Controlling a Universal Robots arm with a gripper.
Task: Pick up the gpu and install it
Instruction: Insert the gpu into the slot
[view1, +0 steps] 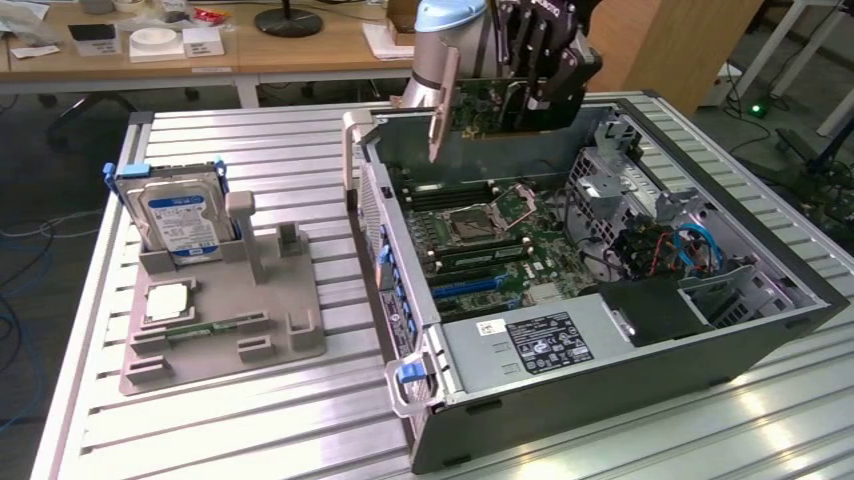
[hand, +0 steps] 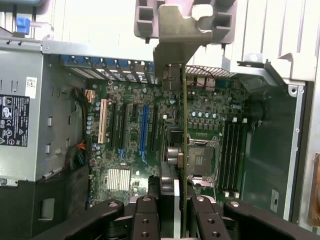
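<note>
**A:** What does it all stand on?

**B:** A slatted metal worktop (view1: 267, 420), silver and shiny near the front. Behind it are wooden desks (view1: 300, 52) with boxes and papers on them. There is grey floor (view1: 801, 165) at the exterior view's right.

**A:** Count the things for me.

**B:** One case (view1: 641, 375), open and lying on its side, with one board (view1: 481, 240) facing up inside. One power supply (view1: 534, 345) sits in its near end. One grey holder (view1: 267, 290) lies on the worktop at the exterior view's left, near the case but apart from it. The holder carries three things: one drive (view1: 180, 220) with a blue label standing upright, one chip (view1: 167, 300) lying flat, and one stick (view1: 216, 327) lying in a groove. There is one arm (view1: 434, 50).

**A:** And the gpu?

**B:** One gpu (view1: 501, 105), in the air over the far end of the case. It stands on edge with its metal bracket hanging down. In the wrist view it shows edge-on (hand: 184, 125) over the board (hand: 125, 150), between the blue slot (hand: 145, 132) and the socket (hand: 200, 160). It is not seated in any slot.

**A:** The jaws?

**B:** Clenched on the gpu from above, with one black finger (hand: 147, 212) on each face of the card.
</note>
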